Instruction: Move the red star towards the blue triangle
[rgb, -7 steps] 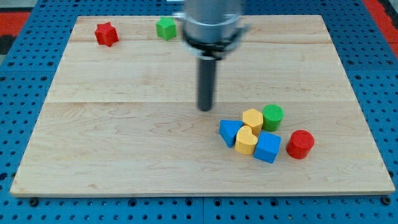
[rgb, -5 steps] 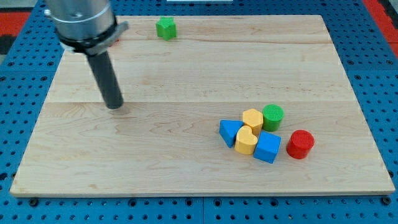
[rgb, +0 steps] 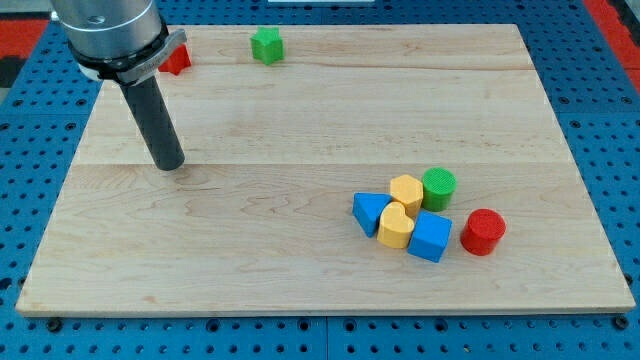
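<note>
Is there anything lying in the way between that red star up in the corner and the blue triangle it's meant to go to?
No block lies between them. From the red star to the blue triangle the board is bare; only my tip stands near that line.

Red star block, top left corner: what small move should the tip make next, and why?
Probably carry my tip up and around to the view's upper left of the red star block. The tip now sits below the star, which is partly hidden behind the arm. The blue triangle block lies far toward the view's lower right, so a push must start from the star's far side.
</note>
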